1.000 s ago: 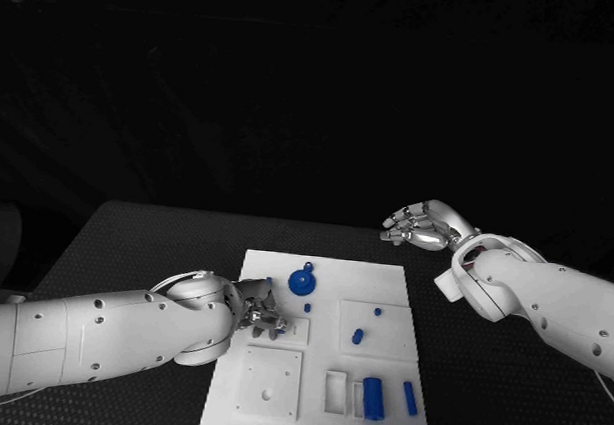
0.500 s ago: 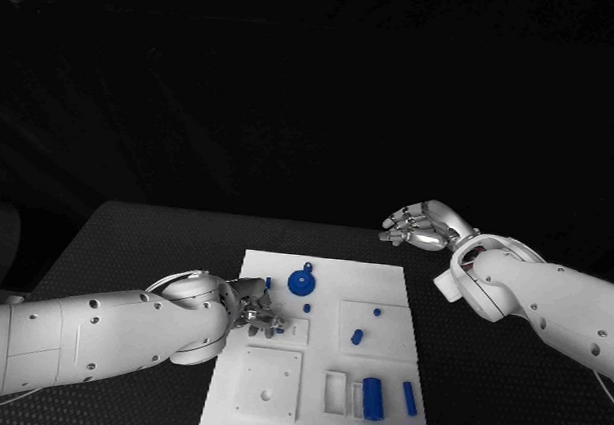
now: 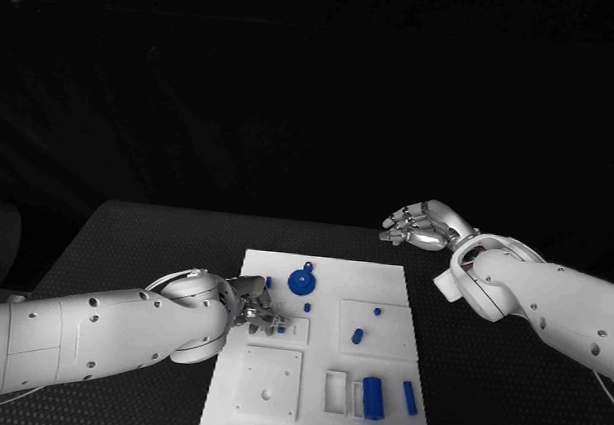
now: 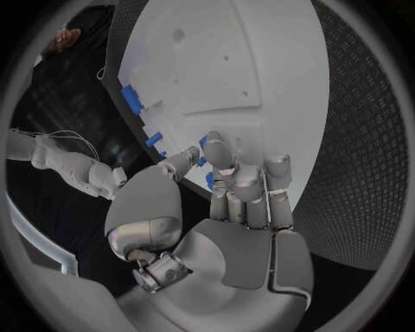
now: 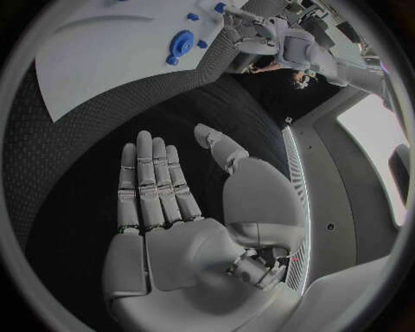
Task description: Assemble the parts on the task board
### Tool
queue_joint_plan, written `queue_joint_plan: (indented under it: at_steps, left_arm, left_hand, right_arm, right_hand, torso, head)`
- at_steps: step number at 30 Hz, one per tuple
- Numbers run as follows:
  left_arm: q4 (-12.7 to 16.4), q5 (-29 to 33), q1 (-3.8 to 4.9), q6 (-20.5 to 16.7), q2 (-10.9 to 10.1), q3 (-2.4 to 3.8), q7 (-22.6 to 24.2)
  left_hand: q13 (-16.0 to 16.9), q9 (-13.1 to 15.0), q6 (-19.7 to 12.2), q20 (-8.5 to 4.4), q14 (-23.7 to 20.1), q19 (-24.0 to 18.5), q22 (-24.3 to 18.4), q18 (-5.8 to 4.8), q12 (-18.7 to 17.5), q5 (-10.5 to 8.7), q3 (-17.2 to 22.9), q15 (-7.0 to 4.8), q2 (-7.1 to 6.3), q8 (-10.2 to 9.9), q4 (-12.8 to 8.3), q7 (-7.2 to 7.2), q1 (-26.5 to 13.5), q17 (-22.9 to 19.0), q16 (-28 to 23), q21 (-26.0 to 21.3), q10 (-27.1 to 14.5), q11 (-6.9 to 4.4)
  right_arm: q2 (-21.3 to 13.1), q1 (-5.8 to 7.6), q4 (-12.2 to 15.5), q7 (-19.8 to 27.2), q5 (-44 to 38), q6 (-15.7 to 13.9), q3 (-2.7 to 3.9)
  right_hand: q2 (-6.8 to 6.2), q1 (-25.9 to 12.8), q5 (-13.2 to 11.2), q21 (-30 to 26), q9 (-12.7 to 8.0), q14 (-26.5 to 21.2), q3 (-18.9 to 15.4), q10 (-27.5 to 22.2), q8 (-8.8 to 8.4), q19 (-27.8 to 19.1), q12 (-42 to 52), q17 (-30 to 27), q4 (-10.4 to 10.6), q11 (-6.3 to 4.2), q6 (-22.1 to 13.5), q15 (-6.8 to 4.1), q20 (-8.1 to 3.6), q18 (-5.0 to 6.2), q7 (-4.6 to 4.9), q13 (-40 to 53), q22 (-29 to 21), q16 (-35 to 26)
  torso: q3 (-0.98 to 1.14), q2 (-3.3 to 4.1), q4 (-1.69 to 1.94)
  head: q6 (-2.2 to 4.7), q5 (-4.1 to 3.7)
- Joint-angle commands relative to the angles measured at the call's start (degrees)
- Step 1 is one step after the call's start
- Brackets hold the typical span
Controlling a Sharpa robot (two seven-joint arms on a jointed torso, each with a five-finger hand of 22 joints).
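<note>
Barely anything has moved over the last second, honestly. Starting on the left: the left robot hand (image 3: 252, 308) has crept a touch toward the near-left part of the task board (image 3: 321, 415), and it's easing off a small blue part (image 4: 203, 142) between thumb and fingertip, a little above the board's surface. My read is that that piece is already in place on the little square block there, so the slow creep means a gentle retreat rather than a new step.

Moving across the white board: a round blue disc piece (image 3: 303, 281) sits near the far end, a couple of small blue pegs (image 3: 358, 334) lie in the middle, and two longer blue bars (image 3: 372, 397) rest by the near-right corner beside a white slot. All look loose, not assembled yet.

Over on the right, the right robot hand (image 3: 420, 225) hasn't budged; it hangs above the black surface (image 3: 146, 239) beyond the board's far corner, fingers spread, holding nothing.
</note>
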Motion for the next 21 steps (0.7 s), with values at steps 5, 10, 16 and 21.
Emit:
queue_joint_plan:
  at_steps: [5, 10, 16, 21]
  left_arm:
    - [0.65, 1.67, -0.01, -2.2, -0.49, 0.19, 1.71]
    - [0.64, 3.0, 0.0, -2.56, -0.56, 0.61, 2.07]
    - [0.42, 5.78, 0.01, -2.72, -0.87, 3.47, 2.99]
    - [-1.12, 10.13, 2.42, -1.31, -1.5, 4.72, 4.51]
  left_hand:
    - [-0.05, 0.2, -0.54, -7.83, -0.01, 0.33, 0.02, 0.64, -0.27, -0.25, 0.18, -0.23, -1.69, 0.27, 1.58, 0.1, 0.44, 0.04, -0.2, -0.19, 0.13, 0.17]
    - [-0.13, 0.23, -0.8, -7.82, -0.08, 0.31, 0.0, 0.65, -0.43, -0.25, 0.22, -0.19, -2.21, 0.19, 1.98, 0.16, 1.17, -0.03, -0.36, -0.2, 0.05, 0.22]
    - [-0.56, 0.05, -1.84, -7.69, -0.55, -0.05, -0.16, 0.58, -1.27, -0.24, -0.08, 0.03, -2.92, -0.38, 2.55, 0.48, 2.48, -0.38, -1.16, -0.53, -0.43, 0.47]
    - [-1.98, -0.4, -4.93, -7.02, -2.72, -1.91, -0.93, -0.06, -4.28, -0.24, -0.87, 1.07, -2.09, -1.84, 0.96, 1.67, 6.05, -1.76, -4.44, -2.31, -2.83, 1.49]
  right_arm:
    - [-0.03, -0.06, 0.02, 0.67, -0.29, 0.53, 0.0]
    - [0.01, -0.09, -0.06, 0.77, -0.27, 0.48, 0.0]
    - [-0.07, -0.14, -0.26, 0.83, -0.21, 0.5, 0.0]
    - [-0.02, -0.15, -0.65, 0.87, -0.18, 0.52, 0.0]
  right_hand:
    - [-0.1, -0.36, 0.37, -0.3, -0.1, -0.3, -0.35, 0.32, 0.33, -0.25, -0.07, 0.08, 0.12, 0.28, -0.48, 0.13, 0.0, -0.59, 0.1, -0.11, 0.07, -0.34]
    - [-0.12, -0.39, 0.37, -0.33, -0.11, -0.32, -0.37, 0.31, 0.32, -0.27, -0.06, 0.09, 0.13, 0.28, -0.49, 0.15, 0.01, -0.6, 0.11, -0.14, 0.08, -0.37]
    - [-0.12, -0.43, 0.37, -0.36, -0.12, -0.34, -0.4, 0.31, 0.32, -0.29, -0.06, 0.11, 0.15, 0.29, -0.5, 0.17, 0.02, -0.6, 0.11, -0.17, 0.1, -0.39]
    - [-0.12, -0.44, 0.37, -0.37, -0.13, -0.34, -0.41, 0.32, 0.33, -0.29, -0.05, 0.11, 0.16, 0.29, -0.5, 0.17, 0.03, -0.6, 0.11, -0.18, 0.1, -0.39]
  torso:
    - [0.01, -0.04, -0.01]
    - [-0.02, 0.0, -0.02]
    - [-0.02, -0.02, 0.01]
    - [0.03, -0.03, -0.06]
  head:
    - [0.26, 0.11]
    - [0.22, 0.02]
    - [0.43, -0.11]
    - [0.51, -0.03]
